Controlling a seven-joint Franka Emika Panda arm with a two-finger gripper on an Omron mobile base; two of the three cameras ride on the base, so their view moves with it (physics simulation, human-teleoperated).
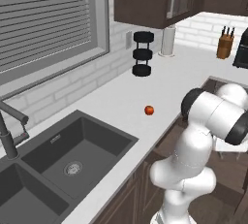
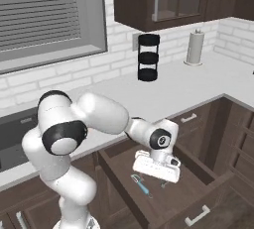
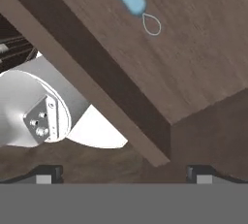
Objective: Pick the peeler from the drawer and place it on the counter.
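Hand (image 2: 163,183) above open drawer (image 2: 198,171), peeler (image 2: 140,184) just beside, untouched

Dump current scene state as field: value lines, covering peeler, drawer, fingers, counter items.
peeler: flat on drawer floor, not held
drawer: pulled open
gripper: above drawer, right of peeler, apart from it
fingers: spread, nothing between them
counter: holds red fruit, black tiered rack, paper towel roll, knife block
sink: set in counter, left of fruit
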